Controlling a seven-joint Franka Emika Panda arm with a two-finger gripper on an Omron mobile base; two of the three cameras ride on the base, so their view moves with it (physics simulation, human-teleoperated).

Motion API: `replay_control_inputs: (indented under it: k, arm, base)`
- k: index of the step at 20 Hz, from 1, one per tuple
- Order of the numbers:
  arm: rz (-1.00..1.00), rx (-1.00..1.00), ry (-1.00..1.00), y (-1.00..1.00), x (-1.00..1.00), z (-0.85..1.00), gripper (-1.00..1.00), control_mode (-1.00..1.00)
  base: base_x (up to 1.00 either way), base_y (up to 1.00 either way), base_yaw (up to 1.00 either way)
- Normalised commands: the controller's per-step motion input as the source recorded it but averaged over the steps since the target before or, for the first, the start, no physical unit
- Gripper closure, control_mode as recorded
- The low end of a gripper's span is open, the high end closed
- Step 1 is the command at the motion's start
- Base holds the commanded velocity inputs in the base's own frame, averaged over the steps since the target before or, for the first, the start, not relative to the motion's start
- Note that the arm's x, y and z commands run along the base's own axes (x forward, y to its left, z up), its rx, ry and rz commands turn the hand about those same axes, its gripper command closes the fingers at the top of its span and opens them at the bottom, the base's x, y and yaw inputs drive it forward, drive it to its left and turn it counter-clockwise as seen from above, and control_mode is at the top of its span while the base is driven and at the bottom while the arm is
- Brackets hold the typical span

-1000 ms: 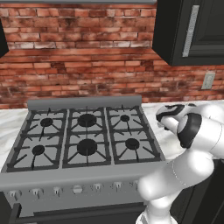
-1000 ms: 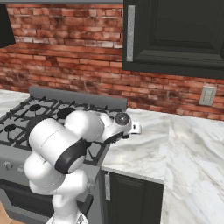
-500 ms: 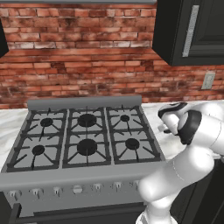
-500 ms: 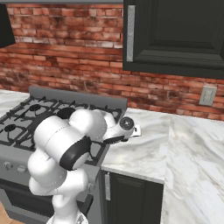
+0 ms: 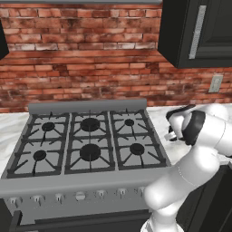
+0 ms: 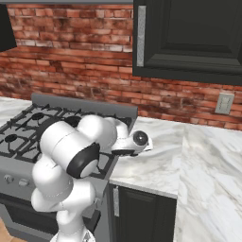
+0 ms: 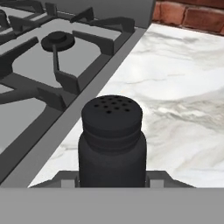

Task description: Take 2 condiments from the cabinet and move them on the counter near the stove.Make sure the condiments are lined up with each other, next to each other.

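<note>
Shaker arrives beside the stove
Fingers stay clamped on the black condiment shaker, now lower over the counter at frame centre, beside the stove; release looks imminent.

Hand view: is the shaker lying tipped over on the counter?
No, the shaker stands upright, its holed cap on top, over the marble counter beside the stove.

The robot's arm is built of smooth, glossy white segments, fat and rounded like stacked cylinders with domed ends, and the same arm looks bulbous at each joint from the other side. Dark, near-black bands ring the joints, one wrapping the big elbow segment as a wide curved stripe. At the wrist a white housing carries a round dark cap with a small pale glint on it
</note>
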Motion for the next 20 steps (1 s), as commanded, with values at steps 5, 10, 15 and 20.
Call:
replay_control_inputs:
  k: [5, 10, 15, 20]
  arm:
    - [0.01, 0.0, 0.0, 0.0, 0.0, -0.11, 1.0, -1.0]
    - [0.0, 0.0, 0.0, 0.0, 0.0, -0.05, 1.0, -1.0]
    - [0.0, 0.0, 0.0, 0.0, 0.0, -0.14, 1.0, -1.0]
    - [0.0, 0.0, 0.0, 0.0, 0.03, -0.2, 1.0, -1.0]
  base:
    - [0.0, 0.0, 0.0]
    - [0.0, 0.0, 0.0]
    - [0.0, 0.0, 0.0]
    - [0.0, 0.0, 0.0]
